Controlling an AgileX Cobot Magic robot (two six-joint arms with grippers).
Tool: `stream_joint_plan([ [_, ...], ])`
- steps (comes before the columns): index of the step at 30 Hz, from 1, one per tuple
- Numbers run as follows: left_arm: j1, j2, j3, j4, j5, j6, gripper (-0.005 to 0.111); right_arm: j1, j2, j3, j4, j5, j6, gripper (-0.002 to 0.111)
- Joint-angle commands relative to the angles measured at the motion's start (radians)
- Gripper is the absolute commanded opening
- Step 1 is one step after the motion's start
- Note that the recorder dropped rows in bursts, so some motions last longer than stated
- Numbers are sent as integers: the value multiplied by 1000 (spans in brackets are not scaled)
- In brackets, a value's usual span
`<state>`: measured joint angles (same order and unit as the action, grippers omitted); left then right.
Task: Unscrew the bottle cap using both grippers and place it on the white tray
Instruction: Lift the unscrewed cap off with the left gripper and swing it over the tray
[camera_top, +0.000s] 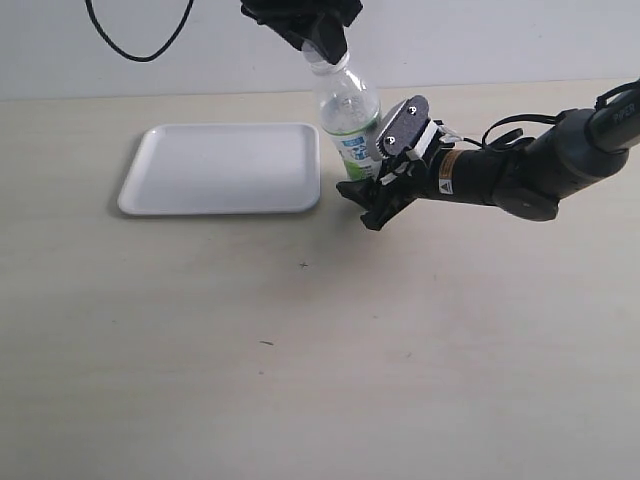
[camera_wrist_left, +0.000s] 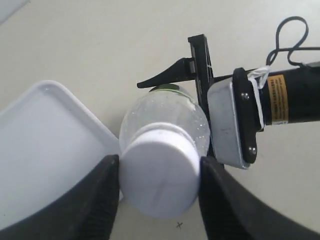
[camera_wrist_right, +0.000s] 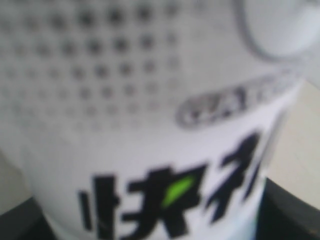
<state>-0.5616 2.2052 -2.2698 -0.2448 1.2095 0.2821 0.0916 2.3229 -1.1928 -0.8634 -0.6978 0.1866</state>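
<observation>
The bottle (camera_top: 347, 108) leans in my right gripper, its top tilted to the left, just right of the white tray (camera_top: 220, 168). From above, my left gripper (camera_top: 318, 38) is shut on the bottle cap (camera_wrist_left: 159, 175), one black finger (camera_wrist_left: 97, 200) pressed against each side of it. The cap sits on the neck, above the clear shoulder (camera_wrist_left: 165, 112). In the exterior view the gripper hides the cap. My right gripper (camera_top: 368, 195), with its grey plate (camera_wrist_left: 232, 125), is shut on the bottle's lower body from the right. Its wrist view is filled by the blurred label (camera_wrist_right: 165, 190).
The tray's near corner (camera_wrist_left: 45, 145) lies right beside the bottle. A black cable (camera_top: 140, 50) loops against the back wall at the upper left. The right arm (camera_top: 540, 170) stretches in low over the table from the right edge.
</observation>
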Motion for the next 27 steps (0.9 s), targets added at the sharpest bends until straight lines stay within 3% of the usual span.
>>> stream_joint_plan([
  [1, -27, -14, -2, 51, 12, -165, 0, 2, -6, -1, -7, 23, 0, 0],
  [12, -28, -14, -2, -5, -52, -375, 0, 2, -6, -1, -7, 23, -2, 0],
  [27, 4, -61, -2, -1, -101, -391, 0, 2, -6, -1, 8, 23, 29, 0],
])
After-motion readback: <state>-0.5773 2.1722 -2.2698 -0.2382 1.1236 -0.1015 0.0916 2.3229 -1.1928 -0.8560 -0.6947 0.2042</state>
